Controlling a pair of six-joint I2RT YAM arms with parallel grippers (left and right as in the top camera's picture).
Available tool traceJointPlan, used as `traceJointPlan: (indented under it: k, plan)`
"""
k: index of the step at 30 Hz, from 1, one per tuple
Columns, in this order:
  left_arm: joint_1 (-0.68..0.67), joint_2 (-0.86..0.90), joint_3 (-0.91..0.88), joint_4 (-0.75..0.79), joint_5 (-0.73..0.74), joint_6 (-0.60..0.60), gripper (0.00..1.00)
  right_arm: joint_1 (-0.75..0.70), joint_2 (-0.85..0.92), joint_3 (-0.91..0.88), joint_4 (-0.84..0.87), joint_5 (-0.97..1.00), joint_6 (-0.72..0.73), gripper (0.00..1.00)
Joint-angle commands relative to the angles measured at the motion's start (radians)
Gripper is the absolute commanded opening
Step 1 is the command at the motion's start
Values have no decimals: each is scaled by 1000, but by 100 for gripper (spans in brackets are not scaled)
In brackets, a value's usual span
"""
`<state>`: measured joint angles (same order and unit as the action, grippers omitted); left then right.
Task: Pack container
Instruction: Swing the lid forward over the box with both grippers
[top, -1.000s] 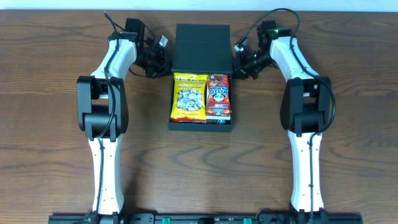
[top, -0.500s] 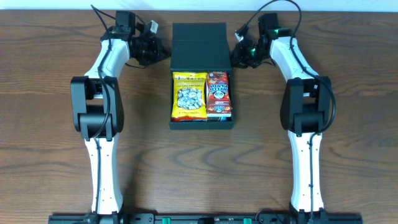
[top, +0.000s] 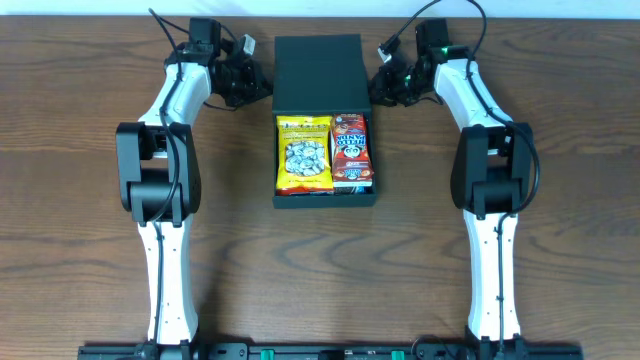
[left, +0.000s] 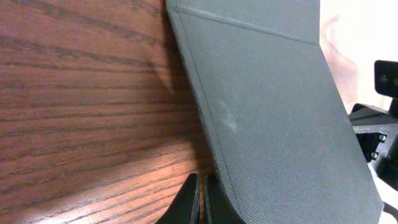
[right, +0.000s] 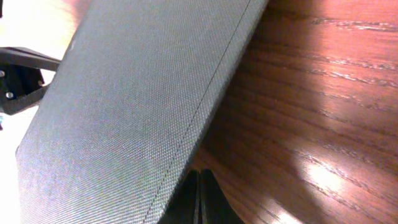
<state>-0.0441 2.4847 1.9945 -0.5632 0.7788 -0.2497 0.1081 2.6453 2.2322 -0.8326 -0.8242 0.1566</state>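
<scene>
The black container (top: 325, 200) lies open at mid table with a yellow snack packet (top: 304, 155) and a red snack packet (top: 352, 152) side by side inside. Its flap lid (top: 320, 70) stands raised at the back. My left gripper (top: 262, 85) is shut and empty at the lid's left edge; in the left wrist view its tips (left: 200, 202) sit by the lid (left: 267, 112). My right gripper (top: 378, 88) is shut and empty at the lid's right edge; its tips (right: 199, 199) are under the lid's edge (right: 137, 106).
Brown wooden table (top: 90, 200) around the box. Both arms reach to the far edge, with cables near the wrists. A pale wall runs along the back edge.
Both grippers moved back along the lid's sides from a second ago, and the lid rose slightly. The box shifted a little. Little change in the last half second.
</scene>
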Motion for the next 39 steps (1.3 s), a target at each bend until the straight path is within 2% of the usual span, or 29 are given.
traceJointPlan:
  k: [1,10,17,23,26,30,33,36,39]
  plan:
    - [-4,31,10,18,21,-28,6,16,-1,13,3,-68,7,1]
    - [7,30,10,151,130,-57,6,10,-1,13,3,-143,-35,2]
    - [76,30,11,265,370,-57,6,-50,-2,13,6,-285,-78,1]
    - [99,22,12,340,500,-58,6,-107,-21,41,23,-417,-94,1]
    - [96,21,15,341,502,-62,6,-109,-42,47,30,-448,-111,1]
    - [108,21,15,338,484,-71,6,-108,-50,47,23,-373,-97,1]
    - [137,21,15,239,369,-86,6,-108,-50,47,-15,-235,-71,1]
    - [158,21,15,85,242,-50,6,-105,-49,46,-79,-114,-72,1]
    - [146,21,15,10,164,-34,6,-94,-47,45,-95,-90,-76,1]
